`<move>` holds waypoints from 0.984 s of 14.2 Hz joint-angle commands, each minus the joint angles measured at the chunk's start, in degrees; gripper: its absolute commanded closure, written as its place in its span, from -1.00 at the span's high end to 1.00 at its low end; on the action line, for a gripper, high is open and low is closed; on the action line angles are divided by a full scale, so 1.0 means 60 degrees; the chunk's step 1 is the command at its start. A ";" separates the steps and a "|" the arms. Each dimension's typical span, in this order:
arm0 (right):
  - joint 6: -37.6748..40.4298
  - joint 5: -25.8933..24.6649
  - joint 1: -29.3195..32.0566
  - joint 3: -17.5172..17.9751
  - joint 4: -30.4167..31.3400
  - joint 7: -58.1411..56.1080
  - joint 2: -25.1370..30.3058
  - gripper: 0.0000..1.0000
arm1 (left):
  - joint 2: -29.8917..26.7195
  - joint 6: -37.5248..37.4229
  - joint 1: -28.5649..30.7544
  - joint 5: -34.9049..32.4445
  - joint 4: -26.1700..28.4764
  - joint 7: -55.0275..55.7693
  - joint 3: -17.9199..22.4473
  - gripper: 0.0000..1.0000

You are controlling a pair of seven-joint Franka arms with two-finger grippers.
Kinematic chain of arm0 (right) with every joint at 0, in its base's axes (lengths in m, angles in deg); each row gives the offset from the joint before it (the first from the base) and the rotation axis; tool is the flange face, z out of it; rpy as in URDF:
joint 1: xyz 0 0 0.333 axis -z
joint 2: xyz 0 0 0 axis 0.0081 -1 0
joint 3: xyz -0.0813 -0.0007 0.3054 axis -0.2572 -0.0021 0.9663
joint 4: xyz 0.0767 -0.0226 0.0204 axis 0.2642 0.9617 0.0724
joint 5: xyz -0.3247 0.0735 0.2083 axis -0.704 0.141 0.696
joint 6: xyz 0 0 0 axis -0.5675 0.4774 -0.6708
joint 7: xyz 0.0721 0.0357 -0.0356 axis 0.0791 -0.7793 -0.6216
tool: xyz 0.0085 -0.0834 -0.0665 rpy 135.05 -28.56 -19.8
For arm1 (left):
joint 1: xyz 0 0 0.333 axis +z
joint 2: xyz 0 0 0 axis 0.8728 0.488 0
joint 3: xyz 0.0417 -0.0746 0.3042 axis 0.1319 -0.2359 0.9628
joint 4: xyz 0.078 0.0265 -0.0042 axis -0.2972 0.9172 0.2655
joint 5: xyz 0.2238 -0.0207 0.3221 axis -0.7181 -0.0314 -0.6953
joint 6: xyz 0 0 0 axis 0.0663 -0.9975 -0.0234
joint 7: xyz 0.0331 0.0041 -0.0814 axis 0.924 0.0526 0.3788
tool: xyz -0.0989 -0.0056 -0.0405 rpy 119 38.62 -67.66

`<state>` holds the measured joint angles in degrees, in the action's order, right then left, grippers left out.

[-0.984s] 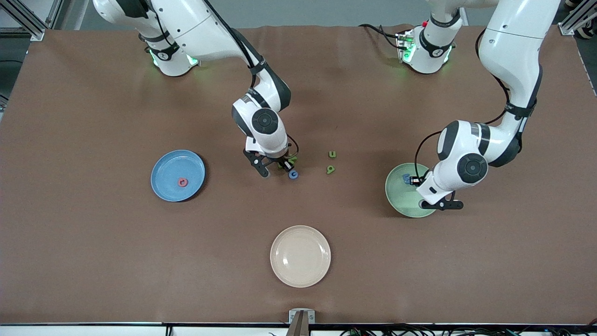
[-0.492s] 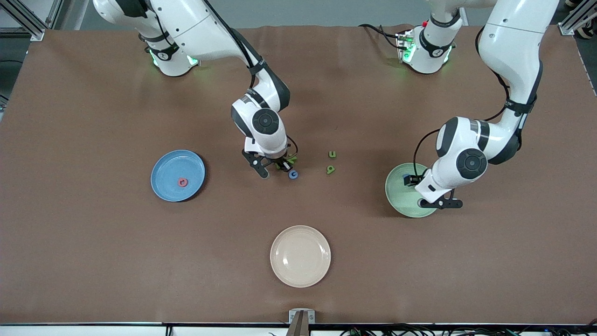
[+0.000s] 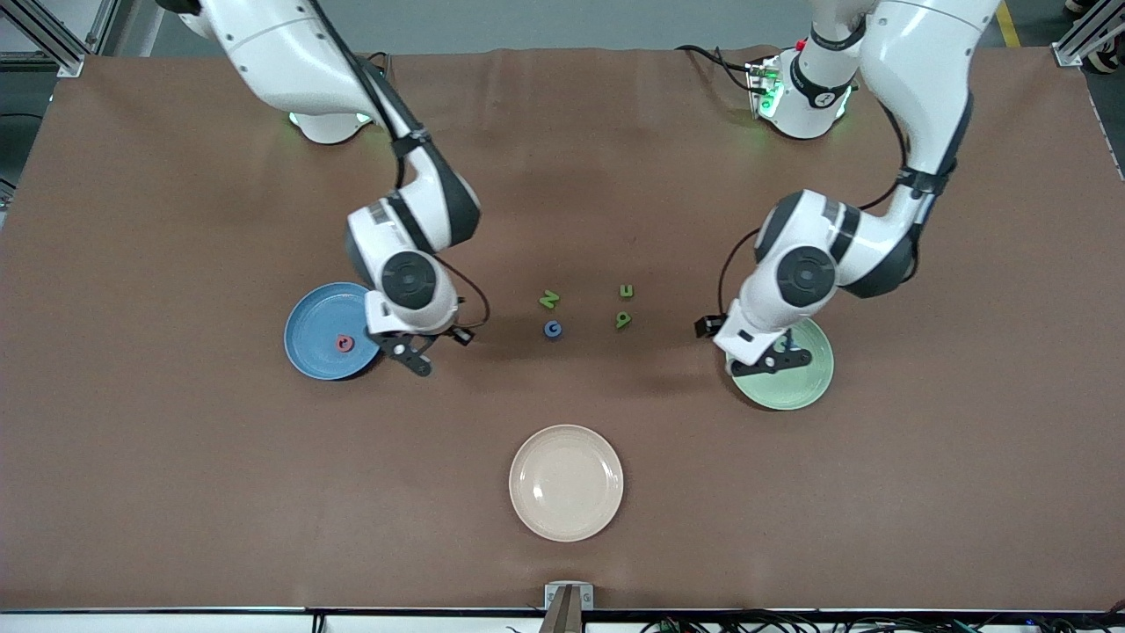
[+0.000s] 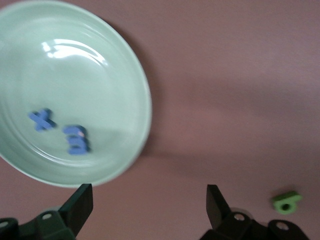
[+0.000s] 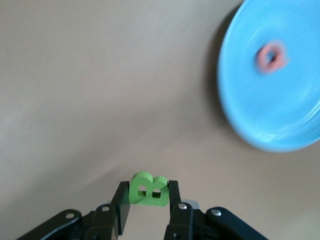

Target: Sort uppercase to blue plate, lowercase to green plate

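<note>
Right gripper (image 5: 148, 206): black two-finger tool, low centre of the right wrist view; pads pinching the green B (image 5: 147, 189), a small matte foam capital with two round holes. In the front view it hangs in the air left of centre, over bare table just beside the blue plate's rim.
Left gripper (image 4: 149, 202): fingers spread wide, nothing between them; black wedge tips at the bottom edge of the left wrist view. In the front view it sits right of centre, over the green plate's rim, on the side toward the middle of the table.
Blue plate (image 3: 312, 316): round, glossy, raised rim; left of centre in the front view. Holds the red Q (image 3: 344, 344), a ring-shaped foam piece.
Green plate (image 3: 804, 387): round, pale mint, glossy with ringed rim; right of centre, partly covered by the left wrist. Holds the blue x (image 4: 42, 120) and the blue m (image 4: 76, 139), lying flat, close together but apart.
Green N (image 3: 549, 300): flat on the table, centre of the front view.
Blue G (image 3: 552, 330): rounded foam, just below the N in the frame.
Green u (image 3: 626, 290) and green 9-like letter (image 3: 622, 320): right of centre, one above the other.
Cream plate (image 3: 566, 483): round, smooth, lower centre.
Table (image 3: 176, 492): brown matte covering.
</note>
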<state>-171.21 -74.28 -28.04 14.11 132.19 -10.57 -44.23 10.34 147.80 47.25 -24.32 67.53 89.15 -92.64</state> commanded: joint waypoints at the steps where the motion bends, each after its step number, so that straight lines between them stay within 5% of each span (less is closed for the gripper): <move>1: -0.0249 -0.0175 0.1129 0.0182 0.1614 -0.1890 0.1135 -0.99 | 0.0728 -0.0068 -0.0685 -0.0156 -0.0917 0.1775 0.0036 1.00; 5: -0.1869 -0.0278 0.2229 0.0196 0.3663 -0.3740 0.1971 -0.98 | 0.1784 0.0136 -0.1537 -0.0171 -0.2047 0.5219 0.0051 1.00; 9: -0.2432 -0.0263 0.2509 0.0196 0.4240 -0.3889 0.1972 -0.86 | 0.2355 0.1715 -0.1903 -0.0171 -0.2034 0.5606 0.0065 1.00; 10: -0.2374 -0.0263 0.2510 0.0211 0.4225 -0.3903 0.1929 -0.59 | 0.2458 0.1937 -0.1976 -0.0171 -0.2034 0.5766 0.0080 1.00; 12: -0.2344 -0.0263 0.2568 0.0211 0.4225 -0.3903 0.1899 0.99 | 0.2533 0.1983 -0.1991 -0.0171 -0.1990 0.5913 0.0065 1.00; 14: -0.2315 -0.0219 0.2539 0.0226 0.4123 -0.3845 0.1899 1.00 | 0.2504 0.1968 -0.2021 -0.0171 -0.1728 0.5943 0.0051 1.00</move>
<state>-185.13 -74.97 -13.98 14.36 155.59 -33.60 -34.91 25.39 159.48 35.64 -24.32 56.76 123.34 -92.59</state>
